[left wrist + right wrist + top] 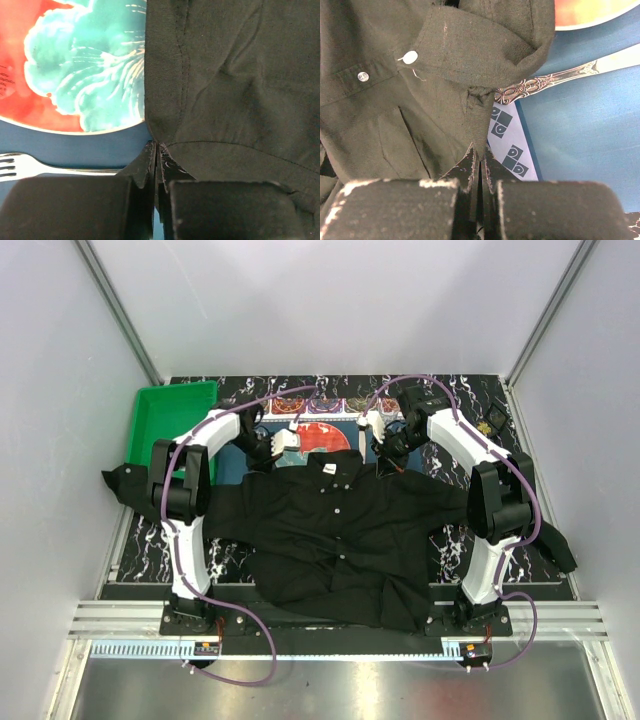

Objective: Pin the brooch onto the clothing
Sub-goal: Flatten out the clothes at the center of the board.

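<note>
Well, the black shirt (340,530) lies spread flat, collar farthest, looking limp and light, so the left gripper (156,148) and right gripper (480,153) sensibly pinch shut on its collar-side edges; brooch unseen.

You're looking at two arms of the same build. The white-and-black left arm (212,430) has glossy white shells on its long links, chunky black joint housings (180,488) and a black base block (190,618). The white-and-black right arm (455,440) matches it. A thin purple cable (270,398) loops along each arm and curls out past its base. The matte black left gripper (156,150) has blocky fingers with faint pale specks. The black right gripper (479,156) has white scuffing along its top edges.
</note>
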Robot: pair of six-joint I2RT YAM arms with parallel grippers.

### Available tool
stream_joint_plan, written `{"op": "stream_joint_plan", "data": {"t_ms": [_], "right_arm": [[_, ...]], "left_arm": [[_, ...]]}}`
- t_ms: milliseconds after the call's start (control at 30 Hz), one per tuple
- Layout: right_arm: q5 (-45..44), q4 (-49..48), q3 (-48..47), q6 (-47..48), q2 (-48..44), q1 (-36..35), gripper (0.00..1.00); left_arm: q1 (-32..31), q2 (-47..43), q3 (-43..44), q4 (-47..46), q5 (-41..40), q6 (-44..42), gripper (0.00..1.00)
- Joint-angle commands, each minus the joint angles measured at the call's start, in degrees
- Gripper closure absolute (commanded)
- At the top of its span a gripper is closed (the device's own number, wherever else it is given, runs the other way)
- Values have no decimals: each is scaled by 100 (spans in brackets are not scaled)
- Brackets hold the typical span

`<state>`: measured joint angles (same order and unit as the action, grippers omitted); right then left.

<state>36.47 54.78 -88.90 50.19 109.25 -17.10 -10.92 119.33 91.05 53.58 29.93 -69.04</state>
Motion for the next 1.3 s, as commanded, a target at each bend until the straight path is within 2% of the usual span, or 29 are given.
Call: {"op": "stream_joint_plan", "data": {"t_ms": [0,200,333,467,667,867,1133,1267], "right_arm": [[-113,24,-66,-36,-238,-4,100],[-341,-143,22,-176,-273,-4,100],[-570,-415,-275,-457,-168,58,100],[-720,-530,-776,-879,52,207,100],[-1281,-618,-1392,-950,509,357,100],[-1808,-706,-1981,-994,1089,480,100],[-2548,-996,-2684,-1170,1783,471,100],[-2741,-1014,-2974,-1240,2029,471,100]], "left_arm": [[63,-313,125,363,118,-75,100],[292,-893,1,372,399,109,100],[353,-1087,124,171,443,495,100],[362,-1078,378,-417,373,1206,100],[336,-657,1098,-893,136,1901,100],[152,-270,1503,-1324,-399,2342,100],[-7,46,1547,-2369,-1428,2789,100],[-24,301,1898,-2379,-1613,2861,100]]}}
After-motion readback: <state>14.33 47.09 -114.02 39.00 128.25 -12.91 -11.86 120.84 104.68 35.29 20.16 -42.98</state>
